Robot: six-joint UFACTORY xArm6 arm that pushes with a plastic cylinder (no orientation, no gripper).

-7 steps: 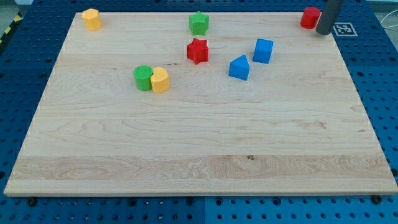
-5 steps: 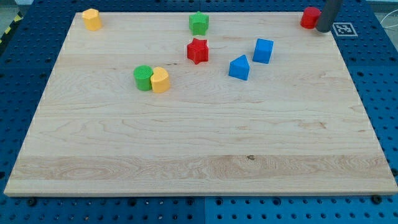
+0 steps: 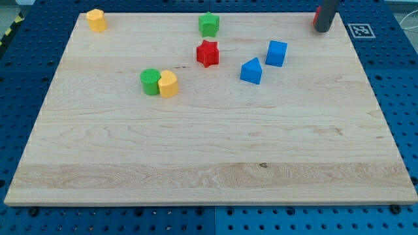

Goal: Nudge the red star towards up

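Note:
The red star (image 3: 208, 53) lies on the wooden board (image 3: 209, 150) in the upper middle of the view, just below the green star (image 3: 208, 24). My tip (image 3: 323, 31) is at the view's top right, far to the right of the red star. The rod stands in front of a red block (image 3: 315, 18) there and hides most of it.
Two blue blocks lie right of the red star: a cube (image 3: 276, 53) and a house-shaped one (image 3: 251, 70). A green cylinder (image 3: 150, 81) and a yellow block (image 3: 168, 84) touch at the left. Another yellow block (image 3: 96, 20) sits at the top left corner.
My tip has moved left, from the right side of the red corner block to in front of it. The red block has shifted slightly left and back; no other block has visibly moved.

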